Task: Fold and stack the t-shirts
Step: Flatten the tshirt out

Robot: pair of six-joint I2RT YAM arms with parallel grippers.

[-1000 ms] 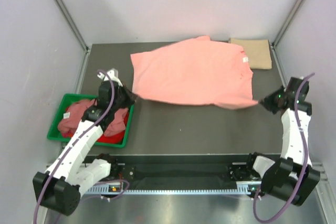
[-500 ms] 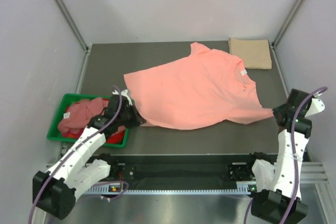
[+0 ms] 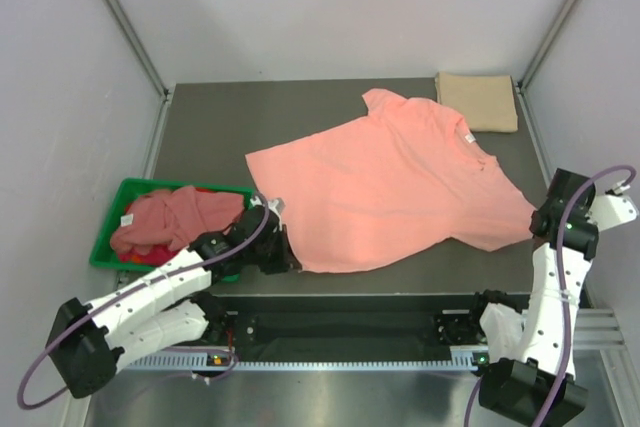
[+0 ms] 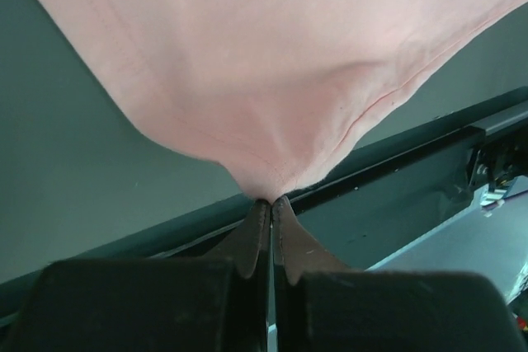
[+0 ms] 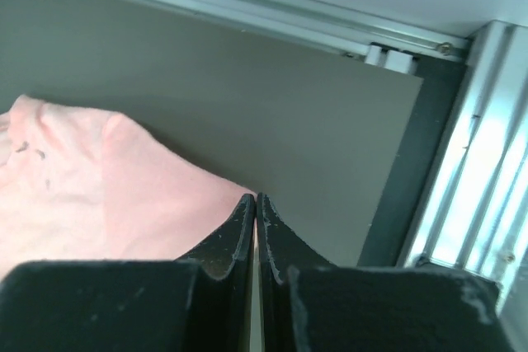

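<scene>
A salmon-pink t-shirt is held spread over the dark table, neck toward the far right. My left gripper is shut on its near-left hem corner, close to the table's front edge. In the left wrist view the cloth funnels into the pinched tips of that gripper. My right gripper is shut on the shirt's right corner. The right wrist view has pink cloth running up to that gripper's closed tips. A folded tan t-shirt rests at the far right corner.
A green bin at the near left holds crumpled pink and red shirts. Metal frame rails border the table on the left and right. The front rail runs just below the left gripper.
Both grippers have drawn back toward the near edge, dragging the salmon shirt with them. The shirt's near side is still held up off the table.
</scene>
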